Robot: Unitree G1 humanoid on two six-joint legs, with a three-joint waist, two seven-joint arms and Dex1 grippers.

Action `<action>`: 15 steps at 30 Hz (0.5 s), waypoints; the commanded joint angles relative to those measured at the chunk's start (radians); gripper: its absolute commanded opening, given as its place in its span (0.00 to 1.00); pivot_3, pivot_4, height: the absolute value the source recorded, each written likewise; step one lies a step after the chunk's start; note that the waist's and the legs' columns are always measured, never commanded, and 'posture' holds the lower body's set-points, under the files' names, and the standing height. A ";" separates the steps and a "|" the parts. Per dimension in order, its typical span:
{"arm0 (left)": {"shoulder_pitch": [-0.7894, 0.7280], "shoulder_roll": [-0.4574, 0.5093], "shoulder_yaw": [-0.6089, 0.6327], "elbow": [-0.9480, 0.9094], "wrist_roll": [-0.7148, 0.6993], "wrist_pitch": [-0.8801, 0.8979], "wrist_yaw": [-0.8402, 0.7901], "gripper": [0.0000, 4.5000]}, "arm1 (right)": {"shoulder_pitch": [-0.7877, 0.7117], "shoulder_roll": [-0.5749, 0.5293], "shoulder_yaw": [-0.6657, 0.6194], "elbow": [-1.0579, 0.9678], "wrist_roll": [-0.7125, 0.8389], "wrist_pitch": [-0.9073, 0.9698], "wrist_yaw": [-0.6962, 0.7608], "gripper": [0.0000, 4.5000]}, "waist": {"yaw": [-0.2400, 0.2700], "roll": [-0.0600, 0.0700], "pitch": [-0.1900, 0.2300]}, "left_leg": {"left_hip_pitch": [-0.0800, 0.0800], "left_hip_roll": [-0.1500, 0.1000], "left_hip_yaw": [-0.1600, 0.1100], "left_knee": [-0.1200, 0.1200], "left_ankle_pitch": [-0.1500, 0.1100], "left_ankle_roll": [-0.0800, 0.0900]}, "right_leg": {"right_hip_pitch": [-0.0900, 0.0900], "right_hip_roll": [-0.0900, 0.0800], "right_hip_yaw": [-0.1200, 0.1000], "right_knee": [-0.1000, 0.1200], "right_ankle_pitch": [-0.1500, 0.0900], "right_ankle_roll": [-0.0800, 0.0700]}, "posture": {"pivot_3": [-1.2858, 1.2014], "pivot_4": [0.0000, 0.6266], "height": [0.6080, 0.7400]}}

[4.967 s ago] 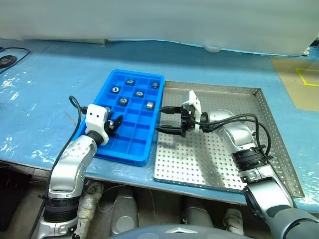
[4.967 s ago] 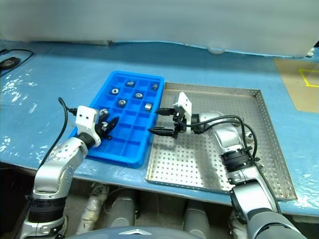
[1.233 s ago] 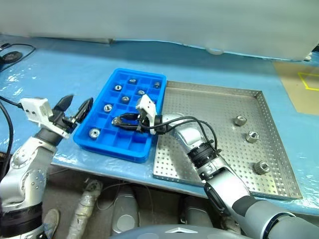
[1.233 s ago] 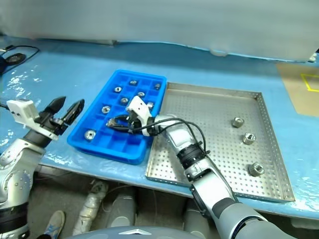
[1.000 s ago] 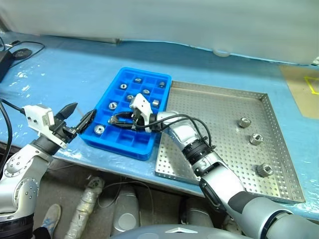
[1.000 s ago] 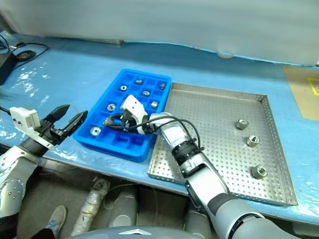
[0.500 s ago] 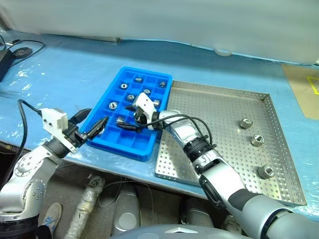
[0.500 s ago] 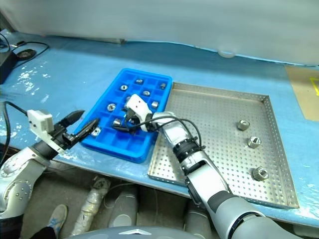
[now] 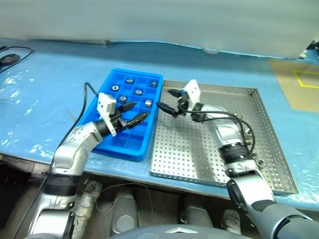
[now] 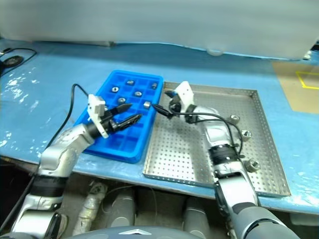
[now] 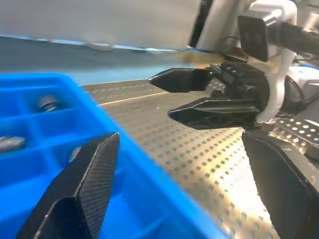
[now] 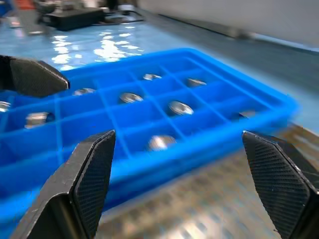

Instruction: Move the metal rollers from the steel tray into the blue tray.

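The blue tray (image 9: 130,117) lies flat before me, bright plastic, a grid of small square compartments; several metal rollers (image 9: 148,103) sit singly in its far cells, shiny and short; just beside it on my right lies the steel tray (image 9: 199,149), square, perforated, low-rimmed; three rollers lie near its right rim.

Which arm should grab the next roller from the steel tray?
The right one, probably. Its gripper is already over the steel tray with jaws open and empty, and the rollers lie on that tray's right side. The left gripper hangs over the blue tray, farther away.
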 commanded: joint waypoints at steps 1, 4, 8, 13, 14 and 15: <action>-0.113 -0.051 -0.049 0.152 0.067 -0.088 -0.079 0.92 | 0.072 -0.068 -0.078 -0.163 0.035 0.062 -0.048 0.95 | -0.018 0.000 0.000 | 0.001 0.000 0.000 0.000 0.000 0.000 | 0.001 0.000 0.001 0.000 0.000 0.000 | 0.45 0.24 1.00; -0.194 -0.113 -0.086 0.271 0.099 -0.117 -0.137 0.92 | 0.160 -0.124 -0.150 -0.284 0.055 0.120 -0.100 0.95 | -0.046 0.000 0.000 | 0.004 0.000 0.002 0.000 0.000 0.001 | 0.004 0.000 0.002 -0.003 0.000 0.000 | 0.41 0.24 1.00; -0.278 -0.186 -0.128 0.410 0.158 -0.171 -0.201 0.92 | 0.265 -0.180 -0.227 -0.415 0.071 0.183 -0.153 0.95 | -0.079 0.000 0.000 | 0.007 -0.001 0.004 0.000 -0.003 0.006 | 0.007 0.000 0.004 -0.008 0.000 0.000 | 0.36 0.24 1.00; -0.435 -0.294 -0.137 0.643 0.199 -0.240 -0.300 0.92 | 0.399 -0.216 -0.319 -0.597 0.084 0.280 -0.238 0.95 | -0.111 0.000 0.000 | 0.013 -0.001 0.013 0.000 -0.009 0.016 | 0.010 0.000 0.011 -0.013 0.000 0.001 | 0.31 0.24 1.00; -0.460 -0.314 -0.135 0.682 0.205 -0.251 -0.317 0.92 | 0.426 -0.219 -0.338 -0.630 0.090 0.297 -0.251 0.95 | -0.122 0.000 0.000 | 0.014 -0.001 0.016 0.000 -0.010 0.017 | 0.009 0.000 0.014 -0.013 0.000 0.001 | 0.30 0.24 1.00; -0.486 -0.334 -0.134 0.724 0.214 -0.262 -0.332 0.92 | 0.455 -0.220 -0.358 -0.665 0.094 0.314 -0.267 0.95 | -0.130 0.000 0.000 | 0.015 -0.001 0.018 0.002 -0.011 0.019 | 0.009 0.000 0.016 -0.014 0.000 0.001 | 0.29 0.24 1.00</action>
